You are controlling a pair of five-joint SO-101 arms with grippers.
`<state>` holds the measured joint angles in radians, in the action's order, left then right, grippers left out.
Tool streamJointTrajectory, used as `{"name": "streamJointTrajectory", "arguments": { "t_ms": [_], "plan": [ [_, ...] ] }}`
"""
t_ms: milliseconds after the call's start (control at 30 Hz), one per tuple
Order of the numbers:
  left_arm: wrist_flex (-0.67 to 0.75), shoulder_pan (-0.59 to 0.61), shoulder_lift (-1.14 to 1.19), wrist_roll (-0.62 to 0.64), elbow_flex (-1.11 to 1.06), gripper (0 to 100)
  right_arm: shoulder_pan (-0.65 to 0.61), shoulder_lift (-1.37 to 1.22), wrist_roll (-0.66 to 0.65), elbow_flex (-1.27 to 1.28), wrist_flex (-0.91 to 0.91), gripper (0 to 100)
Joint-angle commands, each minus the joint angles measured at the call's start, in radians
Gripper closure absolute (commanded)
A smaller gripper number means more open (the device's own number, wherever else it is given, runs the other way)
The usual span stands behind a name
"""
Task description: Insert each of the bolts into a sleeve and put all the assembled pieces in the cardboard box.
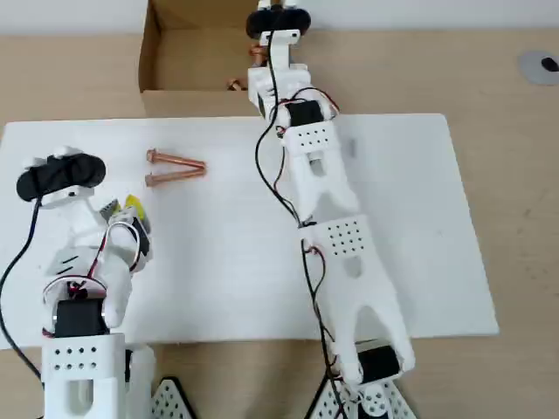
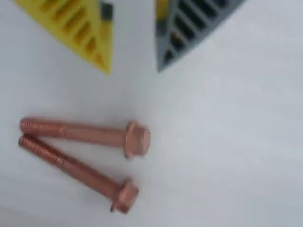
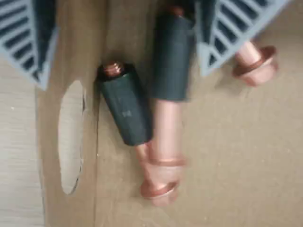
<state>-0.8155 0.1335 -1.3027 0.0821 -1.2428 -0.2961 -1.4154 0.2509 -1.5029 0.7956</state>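
Two bare copper bolts point(image 1: 175, 168) lie side by side on the white mat point(image 1: 227, 262), just beyond my left gripper point(image 1: 131, 212). In the left wrist view the bolts point(image 2: 85, 135) sit past my left gripper point(image 2: 133, 70), whose yellow and grey fingers stand open with nothing between them. My right gripper point(image 1: 251, 65) is inside the cardboard box point(image 1: 179, 61). The right wrist view shows my right gripper point(image 3: 124, 75) open over the box floor. One bolt in a dark sleeve point(image 3: 173, 61) is close beside one finger point(image 3: 227, 33). Another assembled piece point(image 3: 125, 106) lies next to it.
A third copper bolt head point(image 3: 255, 61) lies on the box floor behind the finger. The box wall has an oval hand hole point(image 3: 71, 137). The box stands at the mat's far edge, with wooden table point(image 1: 507, 175) around it. A grey disc point(image 1: 540, 65) lies far right.
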Motion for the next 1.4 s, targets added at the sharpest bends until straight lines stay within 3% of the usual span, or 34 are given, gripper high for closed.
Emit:
{"name": "streamJointTrajectory", "arguments": {
  "t_ms": [0,167,333,700,933,1100,1200,1367],
  "plan": [
    [-0.006,0.008,-0.007,0.015,0.009,93,0.028,0.005,0.002,-0.073,0.049,73.0],
    [-0.006,0.012,-0.007,0.012,0.008,93,0.027,0.008,0.002,-0.170,0.150,74.7],
    [-0.006,0.011,-0.007,0.012,0.008,93,0.041,0.101,0.006,-0.165,0.273,99.6],
    [-0.006,0.012,-0.007,0.011,0.008,93,0.041,0.438,0.006,-0.165,0.660,98.8],
    [-0.011,0.006,-0.002,0.014,0.008,93,0.044,0.639,0.003,-0.159,1.003,98.8],
    [-0.011,0.014,0.002,-0.002,-0.026,93,0.111,0.688,0.003,-0.094,0.996,98.7],
    [-0.012,0.023,0.005,-0.100,-0.020,93,0.114,0.745,-0.008,-0.016,0.996,98.6],
    [-0.110,0.021,0.162,-0.103,0.160,93,0.096,0.915,-0.107,0.344,0.996,98.6]
  ]
}}
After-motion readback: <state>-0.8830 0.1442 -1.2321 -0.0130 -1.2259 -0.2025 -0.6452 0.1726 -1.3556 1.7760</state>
